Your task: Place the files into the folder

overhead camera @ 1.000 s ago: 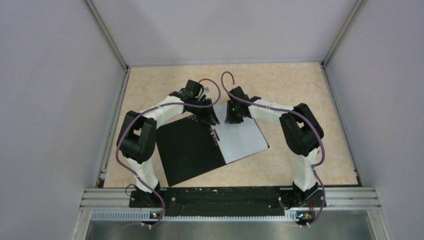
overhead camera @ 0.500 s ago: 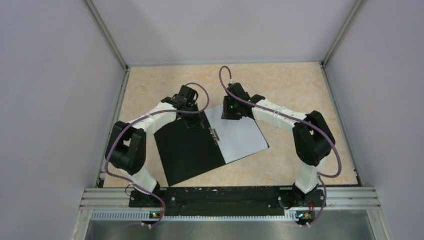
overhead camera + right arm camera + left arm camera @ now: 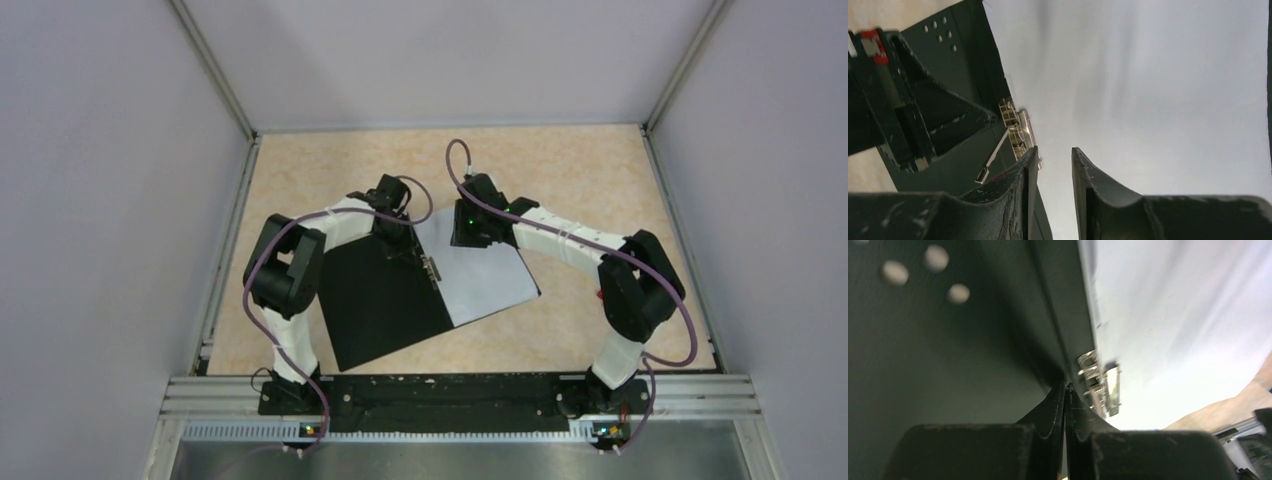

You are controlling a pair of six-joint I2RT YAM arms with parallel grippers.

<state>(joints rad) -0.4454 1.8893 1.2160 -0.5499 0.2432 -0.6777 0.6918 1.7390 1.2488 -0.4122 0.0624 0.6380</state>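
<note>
The folder (image 3: pixel 375 295) lies open on the table, black inside up, with its metal spine clip (image 3: pixel 432 268) down the middle. The white files (image 3: pixel 482 275) lie on its right half. In the left wrist view the black cover (image 3: pixel 938 340), the clip (image 3: pixel 1103 385) and the files (image 3: pixel 1173 325) fill the frame. My left gripper (image 3: pixel 400 232) is shut and empty, tips (image 3: pixel 1065 390) low over the spine's far end. My right gripper (image 3: pixel 466 235) is open over the files' far edge (image 3: pixel 1148 90), next to the clip (image 3: pixel 1018 131).
The folder sits on a beige marbled tabletop (image 3: pixel 600 180) enclosed by grey walls and metal frame rails. The arm bases stand on a black rail (image 3: pixel 440 392) at the near edge.
My left gripper has come down and nearer, onto the spine's far end, its elbow folding in. My right gripper has stayed at the files' far edge while its elbow moved right.
</note>
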